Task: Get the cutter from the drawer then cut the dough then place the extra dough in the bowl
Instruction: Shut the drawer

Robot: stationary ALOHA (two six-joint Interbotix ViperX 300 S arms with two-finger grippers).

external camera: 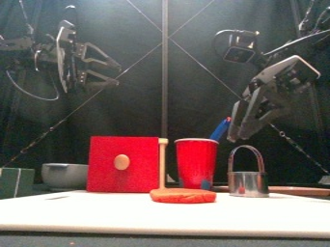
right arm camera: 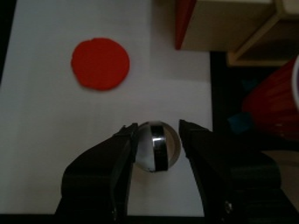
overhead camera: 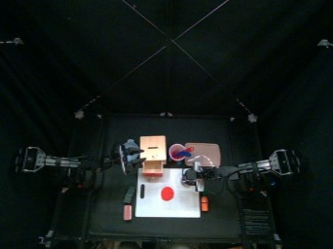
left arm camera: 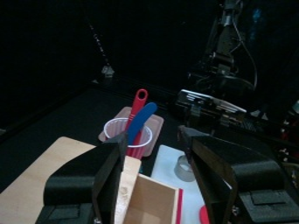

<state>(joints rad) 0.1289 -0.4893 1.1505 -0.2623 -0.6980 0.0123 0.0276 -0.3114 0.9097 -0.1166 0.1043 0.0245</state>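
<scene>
The round metal cutter [external camera: 248, 175] stands upright on the white cutting board [external camera: 77, 207], right of the flat red dough disc [external camera: 182, 195]. My right gripper [external camera: 241, 127] hangs open just above the cutter's wire handle, apart from it. Seen from the right wrist, the cutter [right arm camera: 155, 147] lies below, between the jaws of the right gripper [right arm camera: 158, 131], with the dough [right arm camera: 100, 63] further off. My left gripper [left arm camera: 158, 153] is open and empty, high over the wooden box [overhead camera: 154, 154]. The blue-grey bowl [external camera: 62, 174] sits at the far left.
A red cup [external camera: 196, 162] holding a blue knife [left arm camera: 142, 124] and a red knife [left arm camera: 138, 98] stands behind the dough, next to the box. The box's red drawer front [external camera: 123, 163] faces the table's front.
</scene>
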